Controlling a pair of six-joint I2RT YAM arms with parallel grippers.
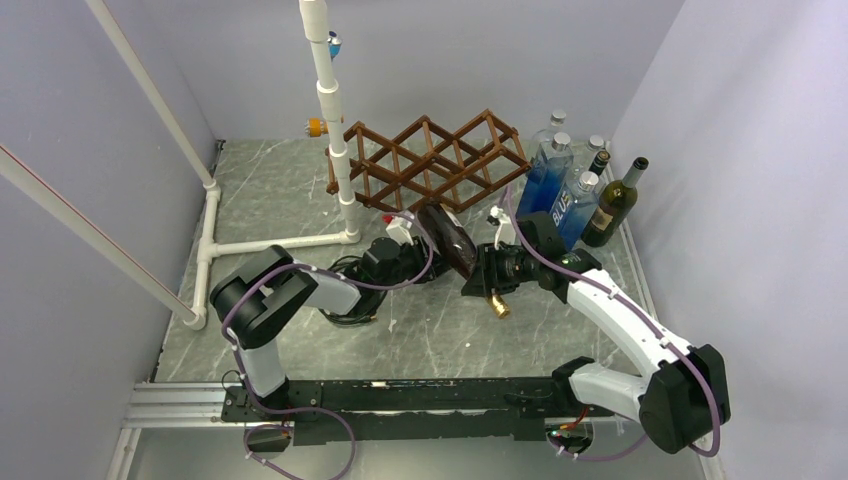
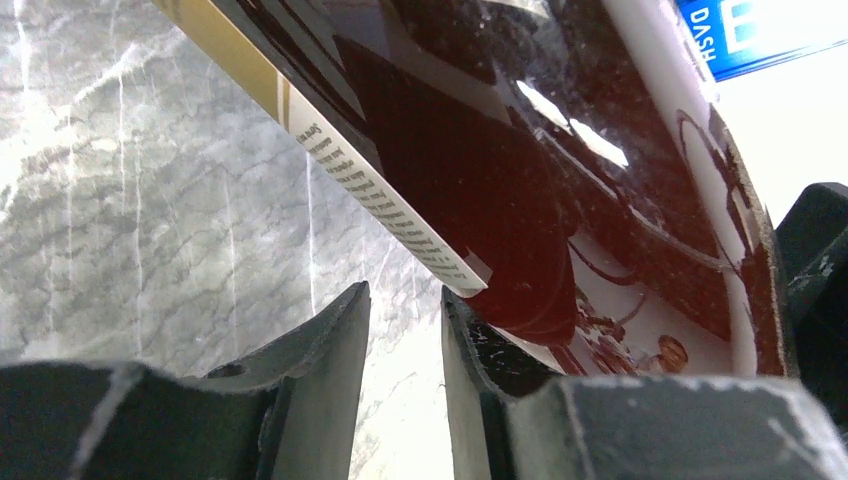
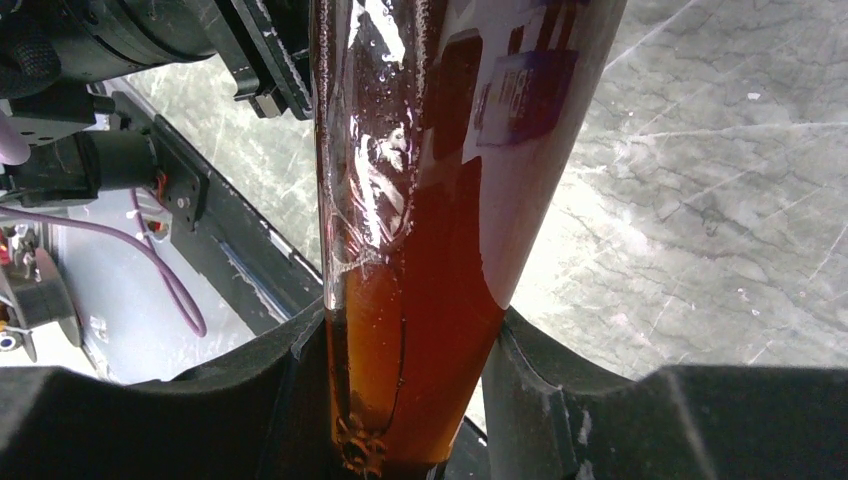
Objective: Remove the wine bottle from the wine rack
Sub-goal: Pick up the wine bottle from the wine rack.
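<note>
The wine bottle (image 1: 450, 245), dark glass with a gold cap, hangs tilted above the marble tabletop in front of the dark brown wine rack (image 1: 430, 160), out of its cells. My right gripper (image 1: 480, 275) is shut on its tapering shoulder; in the right wrist view the amber-lit glass (image 3: 430, 250) fills the space between the jaws of that gripper (image 3: 405, 340). My left gripper (image 1: 425, 238) is at the bottle's base end. In the left wrist view it (image 2: 405, 300) shows a narrow empty gap, with the labelled bottle (image 2: 480, 170) lying against the outside of its right finger (image 2: 465, 350).
A white PVC pipe frame (image 1: 335, 130) stands at the left of the rack. Several blue and clear bottles (image 1: 560, 185) and a dark green bottle (image 1: 615, 205) stand at the back right by the wall. Grey walls close in both sides.
</note>
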